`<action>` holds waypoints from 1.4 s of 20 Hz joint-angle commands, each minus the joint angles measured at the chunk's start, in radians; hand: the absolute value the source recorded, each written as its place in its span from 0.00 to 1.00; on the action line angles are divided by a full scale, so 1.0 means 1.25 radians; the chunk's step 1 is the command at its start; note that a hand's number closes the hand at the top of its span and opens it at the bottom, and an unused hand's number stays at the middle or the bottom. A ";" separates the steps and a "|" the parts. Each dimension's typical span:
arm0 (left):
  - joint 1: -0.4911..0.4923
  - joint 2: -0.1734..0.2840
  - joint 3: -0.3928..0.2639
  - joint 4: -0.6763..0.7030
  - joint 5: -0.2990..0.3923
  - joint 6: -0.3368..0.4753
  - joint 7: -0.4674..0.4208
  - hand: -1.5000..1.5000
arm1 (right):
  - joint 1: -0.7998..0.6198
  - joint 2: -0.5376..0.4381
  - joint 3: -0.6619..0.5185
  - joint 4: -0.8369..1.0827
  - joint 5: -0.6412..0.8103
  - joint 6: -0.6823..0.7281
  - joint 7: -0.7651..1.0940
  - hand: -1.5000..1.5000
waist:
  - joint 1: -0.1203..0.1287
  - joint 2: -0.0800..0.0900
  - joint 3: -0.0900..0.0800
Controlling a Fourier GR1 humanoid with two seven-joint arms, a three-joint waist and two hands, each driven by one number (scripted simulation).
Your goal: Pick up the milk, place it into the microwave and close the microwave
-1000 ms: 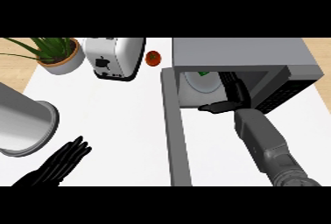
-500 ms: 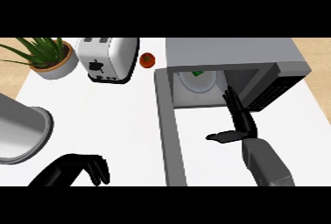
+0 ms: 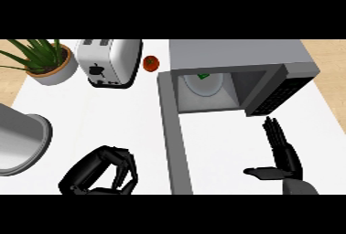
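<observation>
Apparently the carrying part is done: the milk (image 3: 202, 81) sits inside the microwave (image 3: 236, 55), showing only as a small green bit on the pale round turntable plate deep in the open cavity, though little more of it can be made out. What remains, judging by how things lie, is the closing. The microwave door (image 3: 173, 137) stands swung wide, seen edge-on as a long grey slab running from the cavity's left side down towards the lower edge of the view. The right hand (image 3: 282, 153) is outside the cavity, on the white bench (image 3: 101, 119) side in front of the control panel, with its fingers straight and pointing towards the microwave and its thumb stuck out to the left; it holds nothing. It lies to the right of the door and apart from it, so the door is not yet touched. The left hand (image 3: 100, 172) is low at the left, just beside the door, its fingers curled under with nothing visible in them. A toaster (image 3: 108, 61), a potted plant (image 3: 44, 61) and a small red thing (image 3: 152, 63) line the far edge.
</observation>
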 commanded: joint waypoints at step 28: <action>-0.407 -0.003 -0.690 0.416 0.178 0.745 -0.041 1.00 | 0.500 -0.125 0.132 -0.941 -0.418 0.299 0.322 0.00 | -0.043 0.019 0.000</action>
